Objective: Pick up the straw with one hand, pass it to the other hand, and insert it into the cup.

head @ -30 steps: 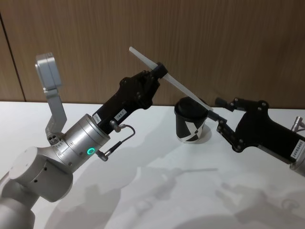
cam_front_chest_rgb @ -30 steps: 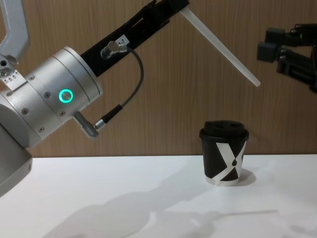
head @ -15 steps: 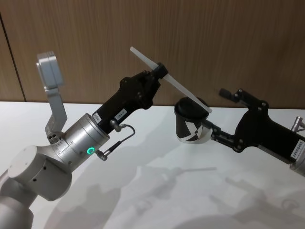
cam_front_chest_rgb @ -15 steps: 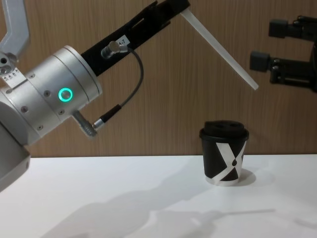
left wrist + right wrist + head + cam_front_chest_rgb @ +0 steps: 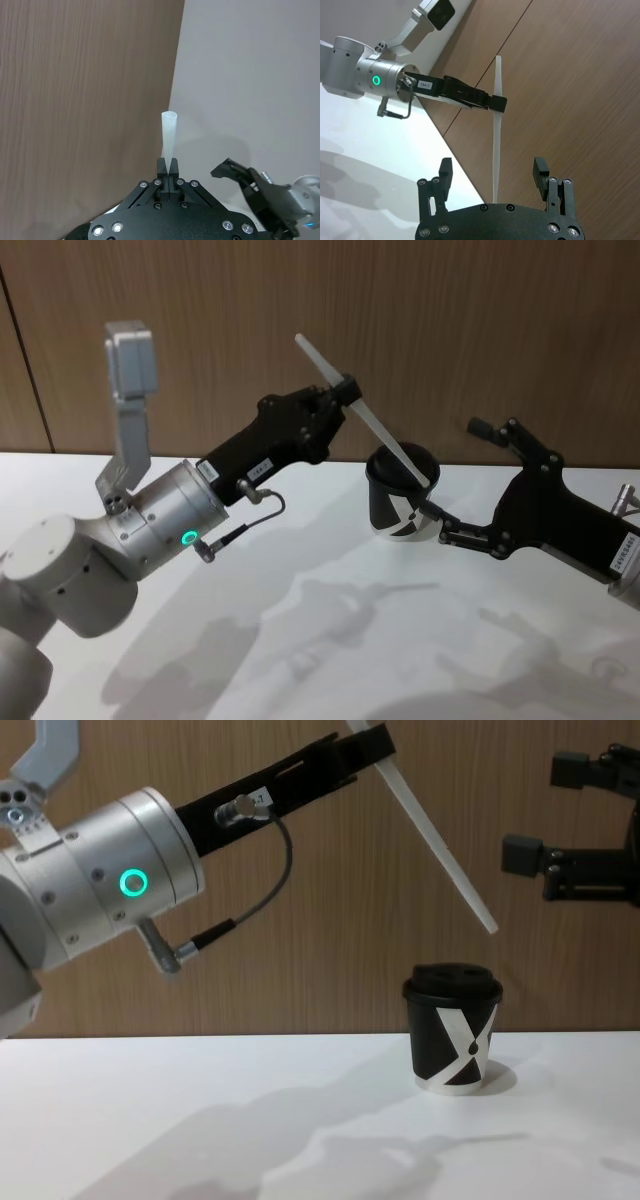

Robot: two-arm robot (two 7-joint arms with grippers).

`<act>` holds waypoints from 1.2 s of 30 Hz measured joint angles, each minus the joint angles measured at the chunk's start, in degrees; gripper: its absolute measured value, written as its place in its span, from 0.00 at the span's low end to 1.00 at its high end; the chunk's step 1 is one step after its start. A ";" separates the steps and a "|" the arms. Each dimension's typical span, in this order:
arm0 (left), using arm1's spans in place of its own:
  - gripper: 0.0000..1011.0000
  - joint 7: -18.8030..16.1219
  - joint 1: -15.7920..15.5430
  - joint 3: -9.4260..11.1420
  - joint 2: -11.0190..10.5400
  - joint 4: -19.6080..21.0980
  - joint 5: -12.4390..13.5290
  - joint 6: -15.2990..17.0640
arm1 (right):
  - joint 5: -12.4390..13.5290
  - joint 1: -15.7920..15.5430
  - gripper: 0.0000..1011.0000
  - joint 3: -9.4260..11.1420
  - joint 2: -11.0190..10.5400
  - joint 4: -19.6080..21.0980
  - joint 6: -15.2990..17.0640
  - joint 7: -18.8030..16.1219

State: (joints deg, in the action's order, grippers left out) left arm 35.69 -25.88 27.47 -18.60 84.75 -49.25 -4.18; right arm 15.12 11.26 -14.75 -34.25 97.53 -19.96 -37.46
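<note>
My left gripper (image 5: 345, 395), the one with the silver wrist and green ring, is shut on the white straw (image 5: 385, 433) about a third of the way down from its upper end. The straw (image 5: 440, 855) slants down to the right. Its lower tip hangs a little above the lid of the black cup (image 5: 452, 1030) without touching it. The cup (image 5: 395, 510) stands upright on the white table (image 5: 350, 640). My right gripper (image 5: 453, 468) is open wide just right of the cup, and its fingers are to the right of the straw's lower end without touching. The straw (image 5: 496, 145) rises to the left of those open fingers.
A wood-panelled wall (image 5: 300, 940) stands close behind the table. The left arm's black cable with a steel plug (image 5: 190, 945) hangs under the silver wrist. Bare table surface (image 5: 250, 1120) stretches left of and in front of the cup.
The left arm has rotated, tilting the straw steeper and lowering its tip towards the cup lid. The right gripper's fingers have spread wider.
</note>
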 joint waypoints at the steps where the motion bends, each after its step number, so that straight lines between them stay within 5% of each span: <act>1: 0.00 -0.37 -0.17 0.11 -0.15 0.14 0.29 0.29 | 0.00 0.00 0.99 0.00 0.00 0.00 0.00 0.00; 18: 0.00 -8.68 -4.22 1.70 -0.40 -0.15 7.69 3.51 | 0.00 0.00 0.99 0.00 0.00 0.00 0.00 0.00; 36: 0.00 -7.61 -10.10 3.29 2.20 -6.97 11.22 3.86 | 0.00 0.00 0.99 0.00 0.00 0.00 0.00 0.00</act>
State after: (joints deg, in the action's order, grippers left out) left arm 28.07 -35.97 30.76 -16.40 77.78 -38.03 -0.32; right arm 15.12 11.26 -14.75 -34.25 97.53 -19.96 -37.46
